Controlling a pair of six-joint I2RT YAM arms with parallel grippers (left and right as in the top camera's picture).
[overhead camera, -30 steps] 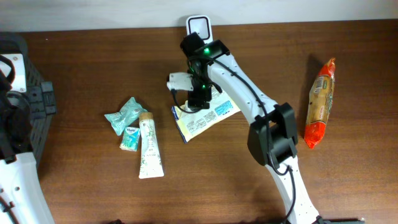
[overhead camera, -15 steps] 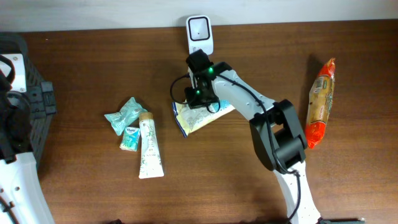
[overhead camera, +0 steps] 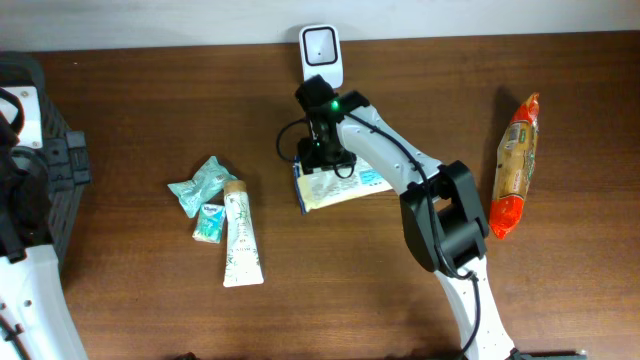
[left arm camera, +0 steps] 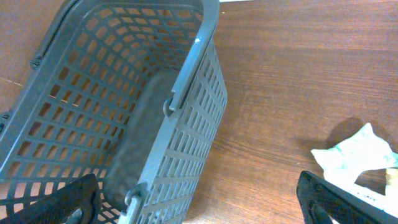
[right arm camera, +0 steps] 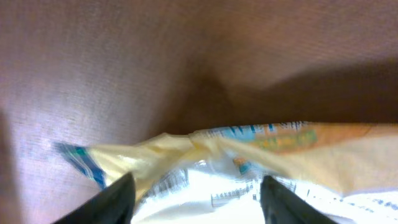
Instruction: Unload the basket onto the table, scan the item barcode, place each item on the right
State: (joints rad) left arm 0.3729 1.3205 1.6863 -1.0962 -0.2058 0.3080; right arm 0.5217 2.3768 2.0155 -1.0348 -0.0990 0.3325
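Note:
The item is a flat yellow, white and blue packet [overhead camera: 345,188] lying on the table just below the white scanner [overhead camera: 320,45], which stands at the back edge. My right gripper [overhead camera: 322,160] points down at the packet's upper left end. In the right wrist view its two dark fingers stand apart on either side of the packet [right arm camera: 249,155], whose crumpled edge and printed white face fill the gap at the right gripper [right arm camera: 198,185]. My left gripper [left arm camera: 199,208] is wide open over the rim of the grey basket [left arm camera: 180,81], holding nothing.
Left of the packet lie teal pouches [overhead camera: 200,183], a small box [overhead camera: 209,222] and a white tube [overhead camera: 241,235]. An orange snack bag [overhead camera: 515,165] lies at the far right. The grey basket [overhead camera: 45,150] stands at the left edge.
The packet has swung from a slant to nearly level and shifted slightly right. My right gripper dropped onto its end and now has its fingers apart. The left arm has not moved.

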